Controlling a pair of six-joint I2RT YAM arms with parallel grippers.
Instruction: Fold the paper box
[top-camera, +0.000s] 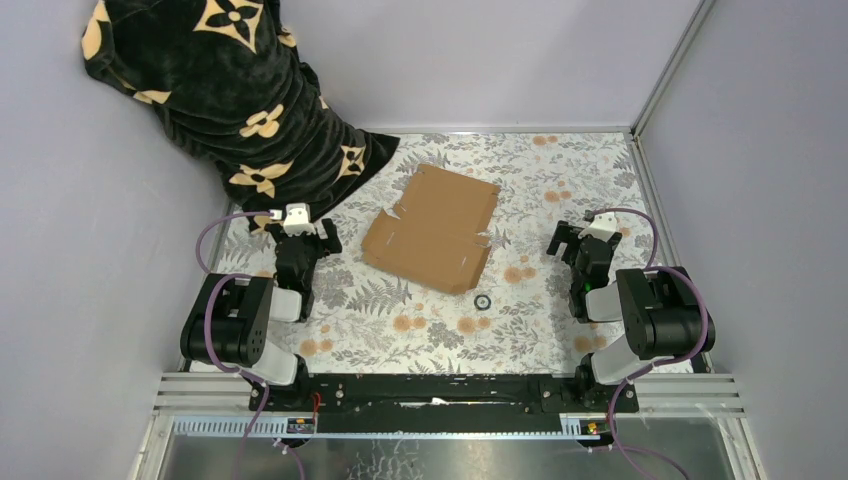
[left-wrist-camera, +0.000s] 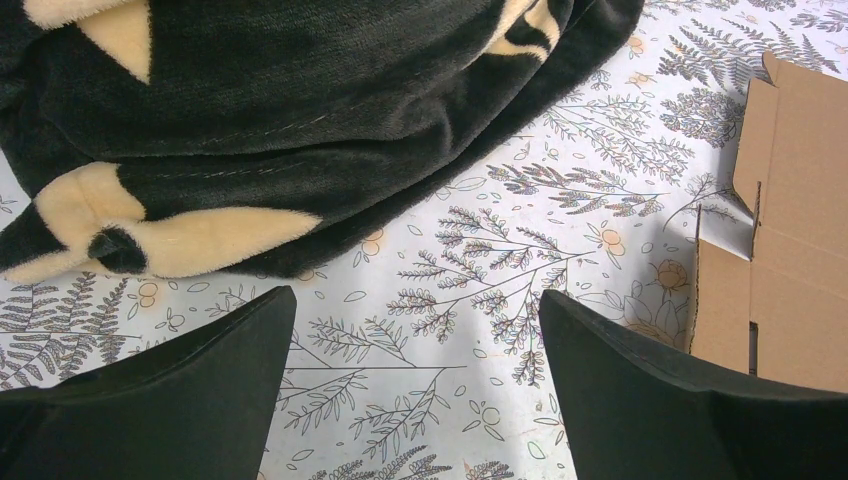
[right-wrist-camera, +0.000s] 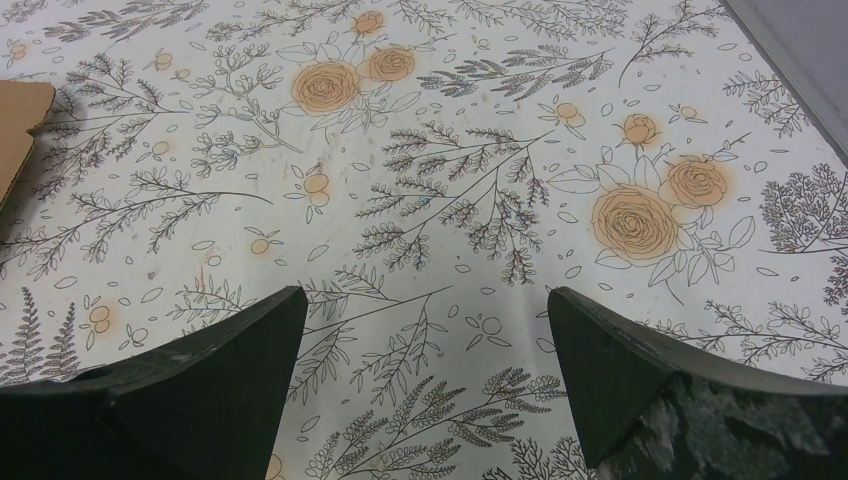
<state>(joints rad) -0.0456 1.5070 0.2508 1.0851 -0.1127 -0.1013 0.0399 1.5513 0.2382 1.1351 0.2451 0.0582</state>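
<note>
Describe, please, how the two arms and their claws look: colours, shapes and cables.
Both arms are black with bulky, rounded joints: the left arm and the right arm. A purple cable loops along each one to a white wrist block. The left claw and the right claw each have two dark, wedge-shaped fingers. One finger of the right claw looks scuffed.

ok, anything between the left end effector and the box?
Nothing: only bare floral cloth lies between left end effector and box, seen in top and left wrist views.

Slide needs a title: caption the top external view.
A flat brown corrugated cardboard box lies unfolded on the flowered table between open left gripper and open right gripper.
</note>
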